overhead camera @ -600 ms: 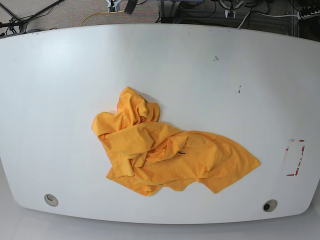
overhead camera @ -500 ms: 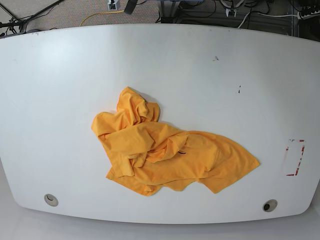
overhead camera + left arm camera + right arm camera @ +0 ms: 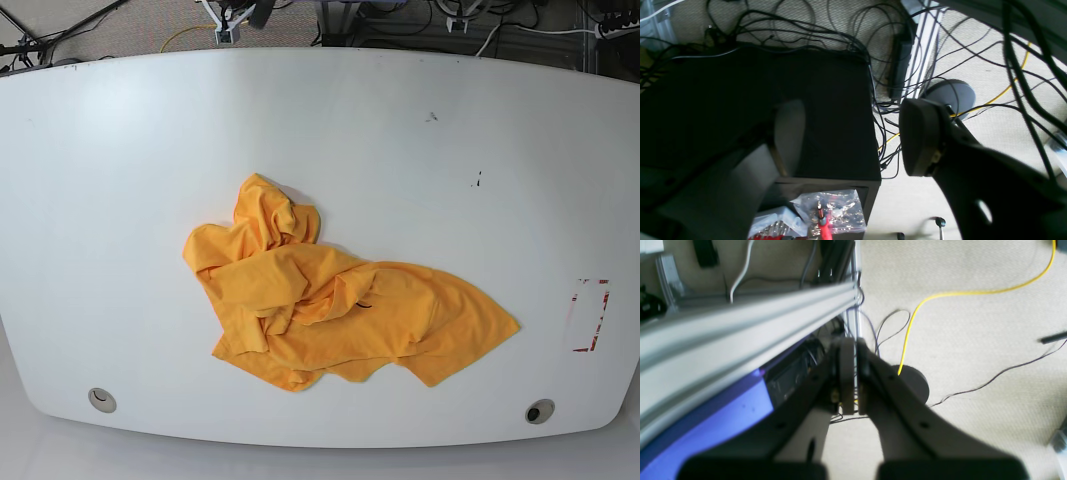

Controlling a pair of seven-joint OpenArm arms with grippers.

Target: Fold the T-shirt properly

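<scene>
While the crumpled orange-yellow cotton T-shirt [image 3: 330, 300] lies unfolded at the white table's [image 3: 120, 200] lower centre, both arms hang off-table: left gripper [image 3: 853, 136] gaping, right gripper [image 3: 851, 380] pressed closed, empty.

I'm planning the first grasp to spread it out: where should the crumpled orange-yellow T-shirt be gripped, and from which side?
Grip the crumpled orange-yellow T-shirt at its flat pointed corner on the base view's right, coming in from that side. The fabric there appears to lie thin against the white table, free of the bunched folds on the shirt's other side, so pulling outward should probably open it.
</scene>
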